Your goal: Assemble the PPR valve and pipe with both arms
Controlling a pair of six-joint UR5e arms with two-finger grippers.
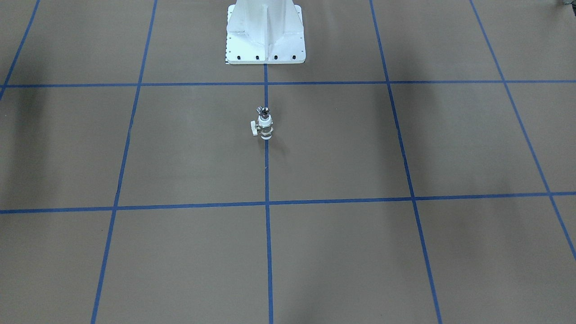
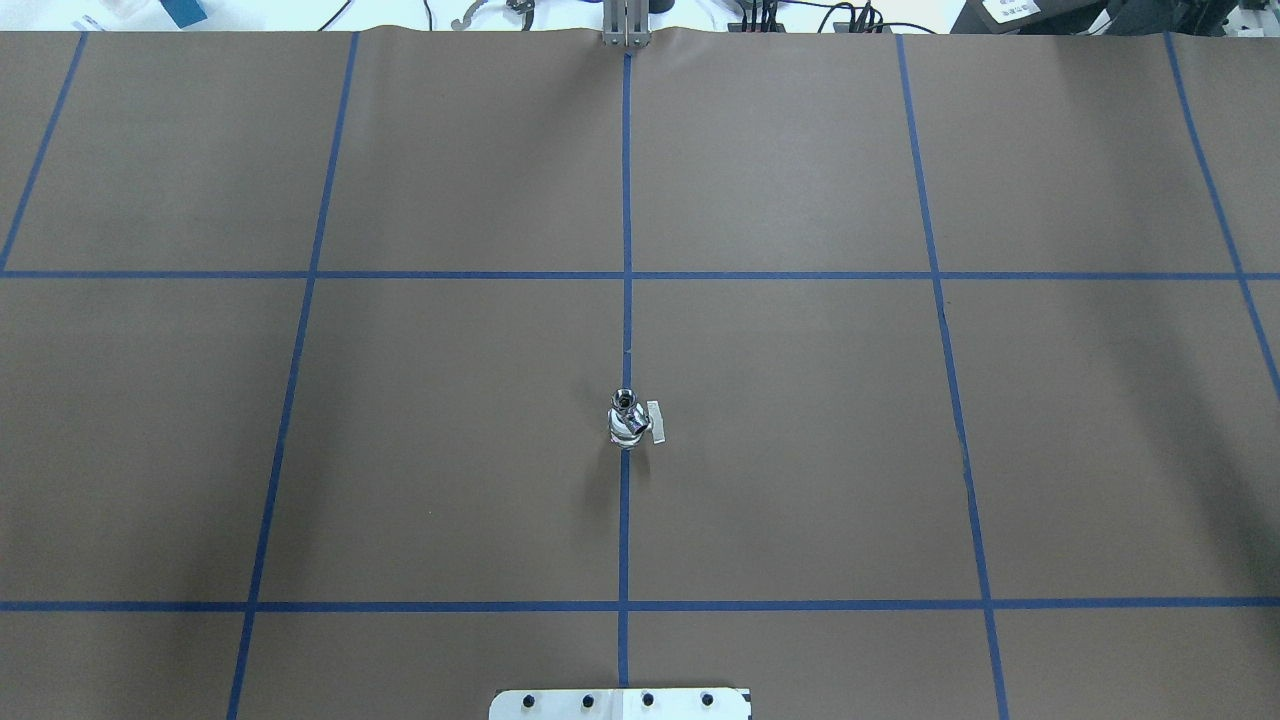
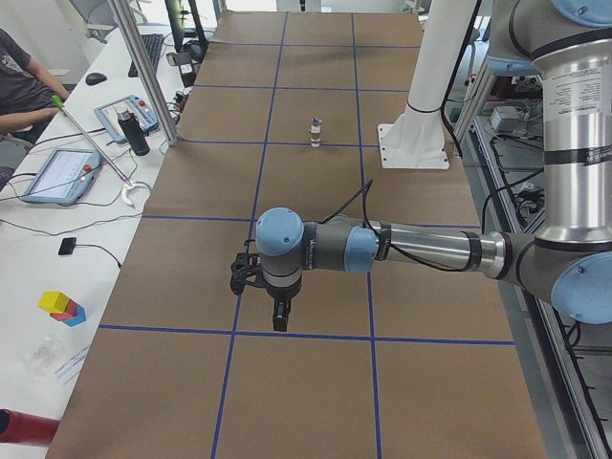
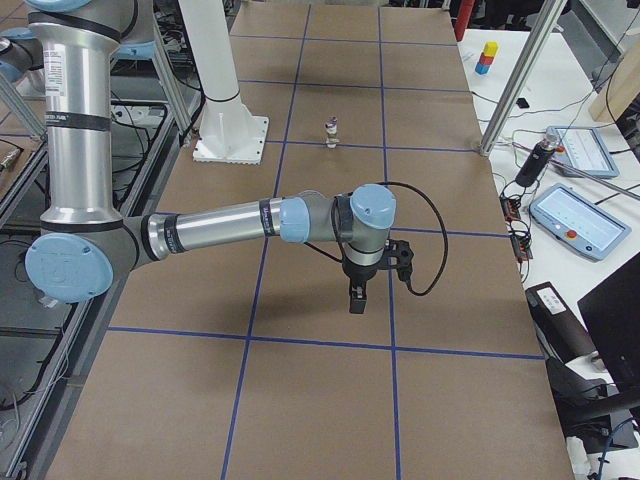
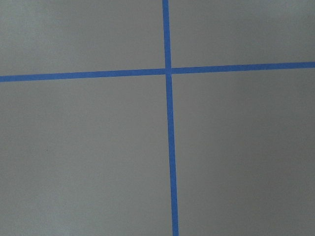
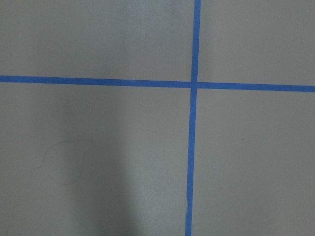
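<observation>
The white PPR valve (image 1: 264, 128) stands upright on the centre blue line, with its small handle (image 2: 655, 422) out to one side. The shiny metal pipe (image 1: 263, 110) sticks up out of the valve's top end. The valve also shows in the overhead view (image 2: 628, 428) and, small, in both side views (image 3: 315, 129) (image 4: 331, 130). My left gripper (image 3: 277, 314) points down above the table, far from the valve. My right gripper (image 4: 356, 298) does the same. Both show only in the side views, so I cannot tell whether they are open or shut. The wrist views show only paper and tape.
The white bolted pedestal (image 1: 265, 33) stands behind the valve. Blue tape lines (image 2: 626, 300) grid the brown table. Tablets (image 3: 67, 172), a seated person (image 3: 24, 81) and coloured blocks (image 3: 62, 306) are on the side benches.
</observation>
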